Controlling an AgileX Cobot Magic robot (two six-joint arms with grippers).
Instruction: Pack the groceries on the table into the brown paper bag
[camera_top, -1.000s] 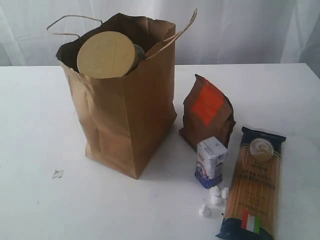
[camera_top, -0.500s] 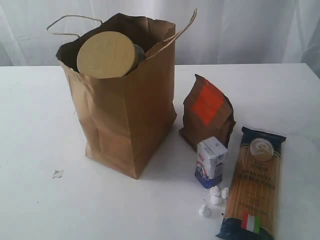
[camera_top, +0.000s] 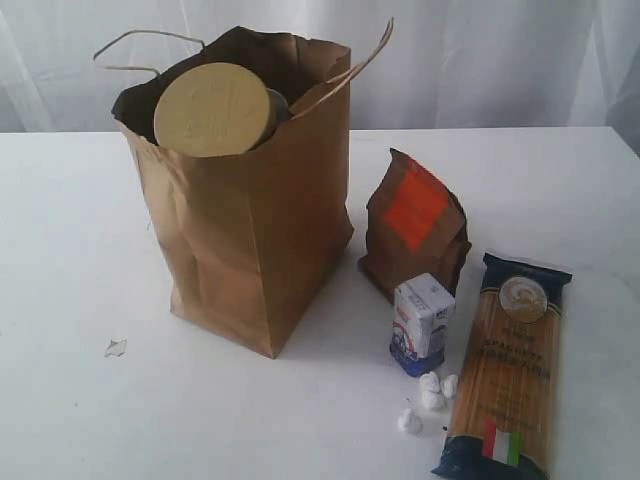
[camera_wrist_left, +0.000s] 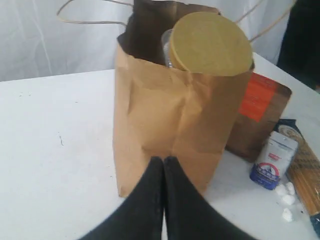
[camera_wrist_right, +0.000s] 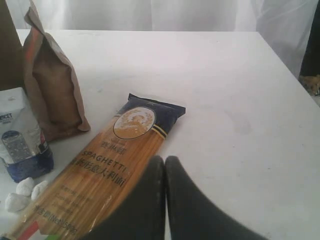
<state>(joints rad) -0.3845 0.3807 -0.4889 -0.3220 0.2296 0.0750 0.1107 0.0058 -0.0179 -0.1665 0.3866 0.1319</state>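
Nothing has moved in the last second - the brown paper bag (camera_top: 250, 230), its contents and everything around it sit exactly as they did. So you are in a pause between items, and packing looks roughly half done.

The bag stands upright on the table (camera_top: 70, 250), tall and creased, mouth open, its two thin loop handles (camera_top: 140, 45) sticking up. The tan-lidded clear jar (camera_top: 212, 108) is inside it, tilted, with the round lid showing above the bag's front rim. Whether the can and the bottle are deeper in the bag you cannot tell from here.

Three groceries are still out, all on the side of the bag where the right arm works. The brown pouch with orange-red label (camera_top: 415, 235) stands nearest the bag, just beside it. The small white-blue carton (camera_top: 422, 322) stands in front of the pouch, and the long spaghetti pack (camera_top: 510, 370) lies flat, farthest from the bag. A few white lumps (camera_top: 432, 392) lie between carton and pack; a small paper scrap (camera_top: 116, 347) lies on the bag's other side.

The left gripper (camera_wrist_left: 164, 165) has its jaws pressed together on nothing and points at the bag's base. The right gripper (camera_wrist_right: 164, 162) is likewise closed and empty - it hovers by the spaghetti pack, probably your next pick.
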